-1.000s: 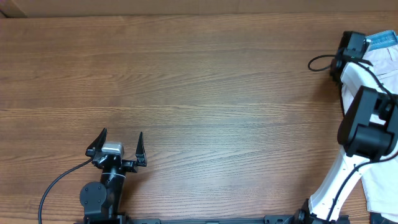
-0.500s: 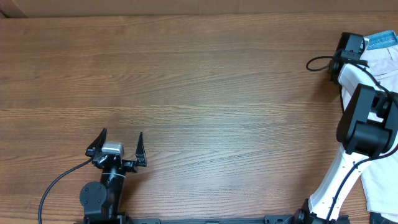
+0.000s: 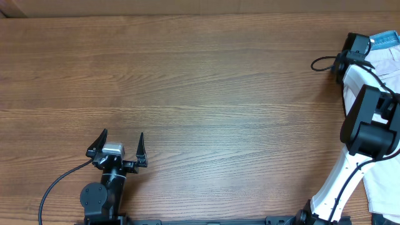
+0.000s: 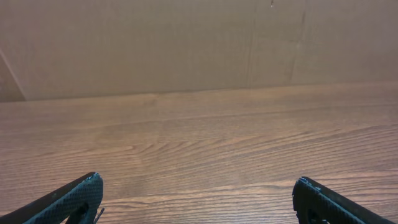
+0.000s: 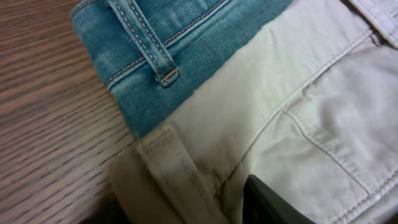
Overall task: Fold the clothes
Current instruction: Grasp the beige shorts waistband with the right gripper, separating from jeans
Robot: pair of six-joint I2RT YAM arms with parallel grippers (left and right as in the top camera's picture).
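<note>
The beige shorts (image 5: pixel 298 112) lie in a pile at the table's far right edge (image 3: pixel 391 62). Their waistband and a pocket seam show in the right wrist view. My right gripper (image 3: pixel 361 49) is at the pile's left edge. In the right wrist view its jaws (image 5: pixel 186 202) are closing around a bunched fold of the shorts' waistband; only one dark finger shows clearly. My left gripper (image 3: pixel 122 142) is open and empty near the front left, over bare wood (image 4: pixel 196 186).
A blue denim garment (image 5: pixel 174 56) lies under the shorts at the pile's top left (image 3: pixel 384 41). More pale cloth hangs at the lower right (image 3: pixel 381 187). The right arm's black cable (image 3: pixel 322 62) loops over the wooden table (image 3: pixel 200 94).
My right wrist shifted slightly left, then back right by the pile. The left arm has not moved.
</note>
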